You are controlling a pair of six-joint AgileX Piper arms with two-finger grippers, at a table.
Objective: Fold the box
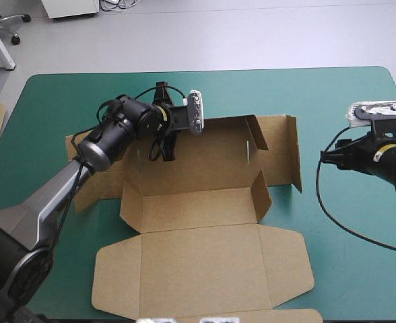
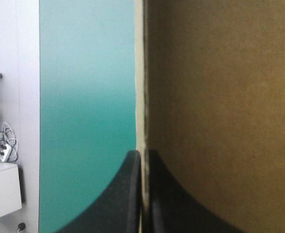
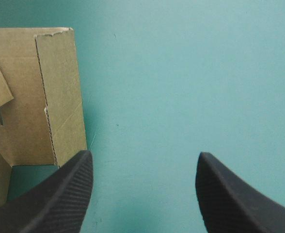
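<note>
Teal-green cover (image 1: 333,94) beneath flat-cut brown box (image 1: 198,262), perhaps corrugated

— What sort of place are you running this in?

— You're in a robotics lab or test room, by the look of it. Your left arm (image 1: 50,195) and right arm (image 1: 393,161) work at a table (image 1: 205,87) with a teal-green cover, on a plain pale grey floor (image 1: 252,33).

— What else can you go by?

— Beyond the far edge you have the wheeled base of an office chair (image 1: 11,23), a white cabinet (image 1: 70,7) and loose cables (image 1: 117,4). Your left wrist view shows a white unit (image 2: 4,189) with a tangle of wires (image 2: 4,141) above it.
</note>
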